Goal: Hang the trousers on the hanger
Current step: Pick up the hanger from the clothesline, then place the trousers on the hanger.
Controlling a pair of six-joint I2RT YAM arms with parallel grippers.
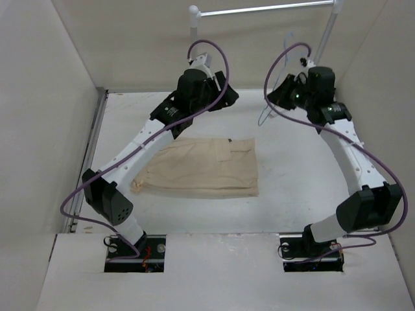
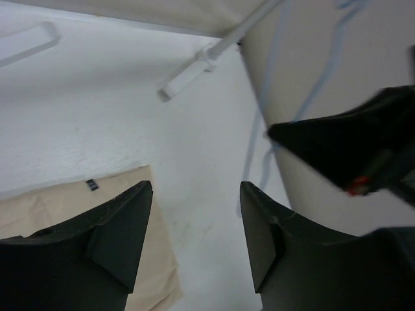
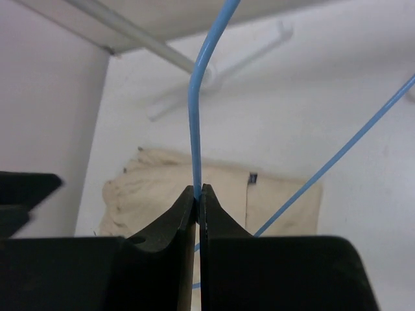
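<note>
Top external view: the trousers lie flat in a wrinkled rectangle on the white worktop at the centre of the frame, partly under the left arm (a small dark label shows near their upper edge). Both arms reach into the upper part of the frame, below the white tube rack. In the right wrist view, the right gripper is clamped tight on the thin blue wire of the hanger. The wire rises from between its fingers and bends at upper centre. In the left wrist view, the left gripper stands apart with nothing between its fingers, over the trousers' edge at lower left.
</note>
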